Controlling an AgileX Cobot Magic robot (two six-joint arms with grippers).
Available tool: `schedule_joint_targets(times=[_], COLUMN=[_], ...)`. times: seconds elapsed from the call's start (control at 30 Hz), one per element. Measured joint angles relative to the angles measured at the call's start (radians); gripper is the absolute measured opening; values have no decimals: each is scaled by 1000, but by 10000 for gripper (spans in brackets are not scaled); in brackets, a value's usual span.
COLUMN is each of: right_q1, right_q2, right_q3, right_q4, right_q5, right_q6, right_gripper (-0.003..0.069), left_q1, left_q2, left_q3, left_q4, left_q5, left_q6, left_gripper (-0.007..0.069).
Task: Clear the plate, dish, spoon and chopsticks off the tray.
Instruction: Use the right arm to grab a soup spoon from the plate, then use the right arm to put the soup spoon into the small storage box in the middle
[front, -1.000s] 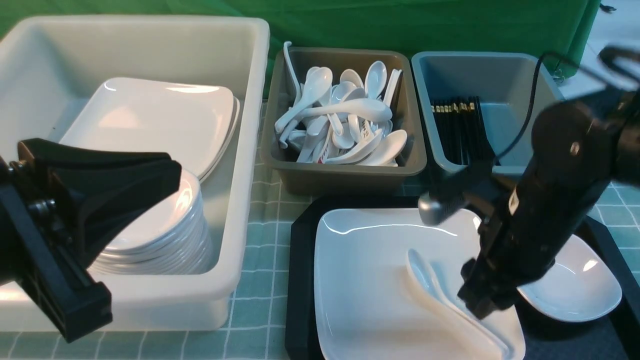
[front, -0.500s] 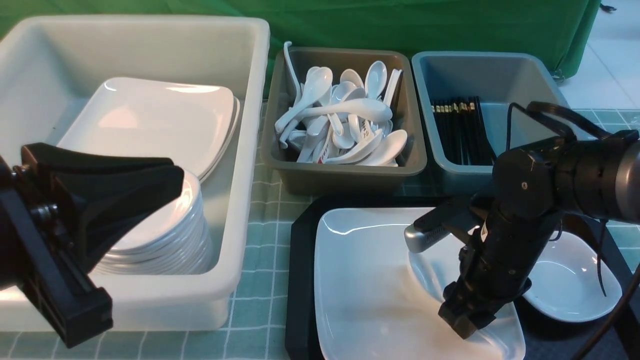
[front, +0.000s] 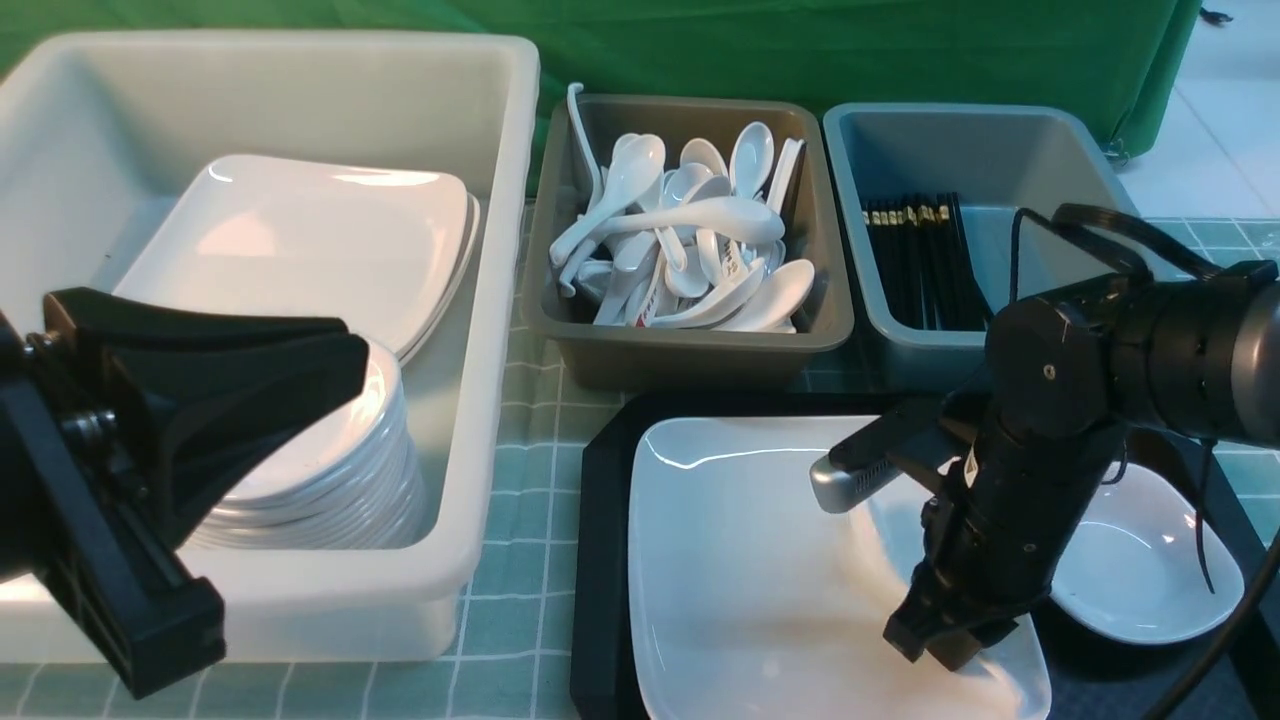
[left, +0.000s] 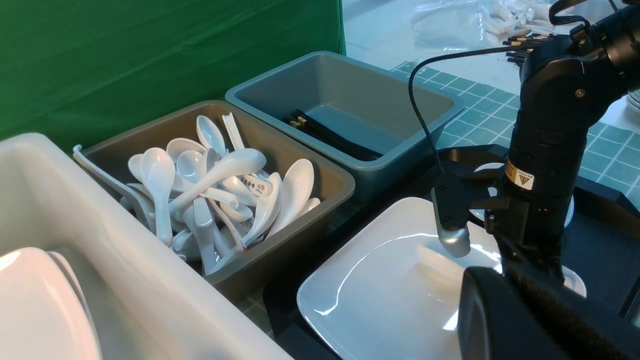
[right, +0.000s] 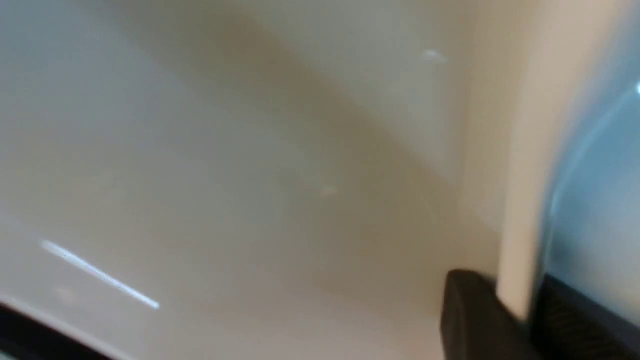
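At the plate's (front: 760, 560) near right corner the right gripper (front: 945, 645) blocks the front view, while the wrist view shows its fingers (right: 470, 320) closing on the spoon (right: 517, 200)

You've got a creased green cloth backdrop (front: 800, 45) across the far side, behind everything. The surface (front: 515, 500) wears a teal checked cloth w/ thin white grid lines. At far right, past the backdrop's edge, a pale tiled floor (front: 1225, 130) shows. Light's bright & even, w/ soft shadows. Can't tell you about walls or windows.
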Motion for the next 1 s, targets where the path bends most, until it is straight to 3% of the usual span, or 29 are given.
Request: schedule_joint_targets(times=[0.27, 0.47, 0.67, 0.73, 0.77, 0.87, 1.0], right_q1=[0, 0, -17, -30, -44, -62, -71], right_q2=[-181, -101, 162, 249, 316, 370, 355], right_q3=[-121, -365, -646, -739, -816, -885, -901], right_q4=[12, 44, 47, 48, 48, 46, 45], right_q5=[48, -267, -377, -361, -319, -227, -113], right_q6=[13, 106, 222, 281, 322, 345, 304], right_gripper=[108, 74, 99, 148, 229, 377, 475], left_q1=[0, 0, 0, 0, 0, 0, 0], left_q2=[0, 0, 0, 0, 0, 0, 5], left_q3=[0, 0, 0, 0, 0, 0, 0], left_q4=[-1, -2, -4, -4, -4, -5, -4], left_q5=[-22, -43, -42, -42, -42, -42, -40], left_q6=[0, 1, 2, 2, 2, 3, -2], left_gripper=[17, 17, 17, 17, 17, 17, 17])
